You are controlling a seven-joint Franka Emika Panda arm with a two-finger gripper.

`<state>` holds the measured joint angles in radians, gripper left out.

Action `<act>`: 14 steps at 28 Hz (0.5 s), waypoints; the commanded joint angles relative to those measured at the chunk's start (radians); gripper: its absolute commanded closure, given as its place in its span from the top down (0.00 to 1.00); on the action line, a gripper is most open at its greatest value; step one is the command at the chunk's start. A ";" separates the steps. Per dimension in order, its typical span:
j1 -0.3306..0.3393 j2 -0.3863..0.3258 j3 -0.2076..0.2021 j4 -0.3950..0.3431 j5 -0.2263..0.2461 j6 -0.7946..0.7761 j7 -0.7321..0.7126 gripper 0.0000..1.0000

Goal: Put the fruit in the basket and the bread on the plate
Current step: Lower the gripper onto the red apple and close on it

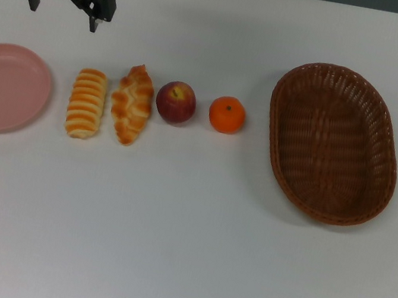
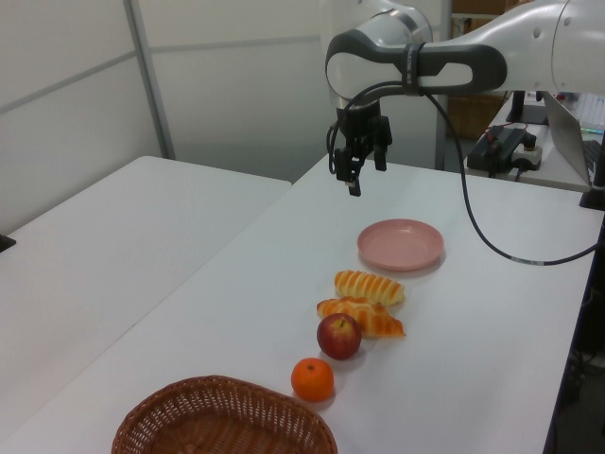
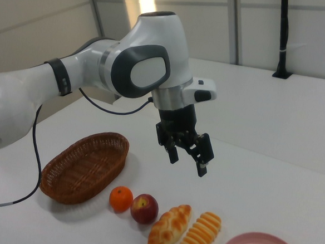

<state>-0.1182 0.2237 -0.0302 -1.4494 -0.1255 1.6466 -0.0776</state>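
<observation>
Where the left view begins nearest the lens, the basket [image 2: 223, 417] sits at 6 o'clock on the white table [image 2: 142, 284]: brown woven wicker, oval, deep-walled, holding nothing. In the top view it lies at 3 o'clock [image 1: 333, 142], long axis tilted.

Next out, 4 items in 1 row, none touching basket or plate.
- Mandarin [image 2: 312, 379]: bright orange, round, smooth, slightly smaller than the apple; just beside it but apart.
- Apple [image 2: 338, 335]: dark red, with a yellow patch on top in the top view [image 1: 176, 102].
- Braided pastry [image 2: 362, 316]: golden-brown, twisted lobes, pointed ends, pale dusting in the top view [image 1: 132, 103]. Very close to the apple in the left view; the top view shows a thin gap.
- Ridged pastry [image 2: 369, 287]: golden, straight cross stripes, blunt ends; parallel to the braided 1, a narrow gap between them.

Plate [image 2: 401, 243]: round, pink, raised rim, bare. At 9 o'clock in the top view [image 1: 1, 87], just beyond the ridged pastry.

Gripper: black, hanging from the white arm [image 2: 454, 57] high above the table, off to the side of the row, at 11 o'clock in the top view [image 1: 63, 11]. The 2 fingers [image 3: 202, 168] stand spread, gripping nothing, well apart from every item.
</observation>
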 commanded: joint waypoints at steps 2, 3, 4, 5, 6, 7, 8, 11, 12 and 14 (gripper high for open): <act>0.063 0.069 0.061 -0.066 -0.014 -0.039 -0.126 1.00; 0.077 0.077 0.061 -0.068 -0.014 -0.039 -0.126 1.00; 0.107 0.095 0.061 -0.077 -0.013 -0.044 -0.125 1.00; 0.120 0.101 0.061 -0.088 -0.013 -0.044 -0.123 1.00; 0.135 0.105 0.061 -0.100 -0.014 -0.044 -0.120 1.00; 0.149 0.108 0.061 -0.115 -0.016 -0.044 -0.120 1.00; 0.164 0.111 0.059 -0.130 -0.017 -0.044 -0.120 1.00; 0.199 0.126 0.061 -0.163 -0.043 -0.042 -0.117 1.00; 0.209 0.132 0.061 -0.167 -0.051 -0.042 -0.117 1.00; 0.227 0.146 0.061 -0.169 -0.060 -0.042 -0.110 1.00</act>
<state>0.0813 0.3765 0.0386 -1.5824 -0.1551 1.6146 -0.1777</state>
